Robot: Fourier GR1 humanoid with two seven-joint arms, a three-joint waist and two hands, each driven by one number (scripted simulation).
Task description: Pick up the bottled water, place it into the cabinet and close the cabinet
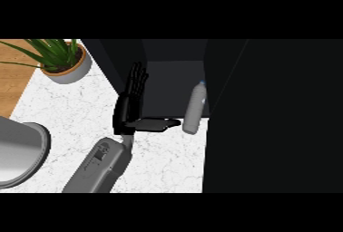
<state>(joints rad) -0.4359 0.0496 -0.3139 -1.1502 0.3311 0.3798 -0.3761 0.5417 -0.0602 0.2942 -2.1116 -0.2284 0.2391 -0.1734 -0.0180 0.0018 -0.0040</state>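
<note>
Clear plastic, pale and slim, the bottled water (194,111) lies or leans at the cabinet's (171,86) mouth, its cap end pointing inward beside the right wall and its base hanging out past the front edge over the white marbled bench (67,113); whether it rests flat or is tipped I cannot say from this angle. Just left of it is the left hand (134,106), fingers straight and spread up along the cabinet's left side, thumb stuck out sideways toward the bottle's lower end, close to it but seemingly not holding it. So the hand is spread, pinching nothing. The worry, to my eye, is that half-in position: a bottle is round and will roll or slide if nudged, and the thumb is right there to nudge it outward instead of in. If the door (268,113), the big dark panel at the right, swings shut now, I'd guess it catches the protruding base and either jams or knocks the bottle onto the bench. A push deeper seems needed first, and a push off-centre could spin it crosswise in the opening. The right hand I cannot see at all. Farther off, a potted plant (64,61) and a grey round container sit at the left, well apart from any of this.
</note>
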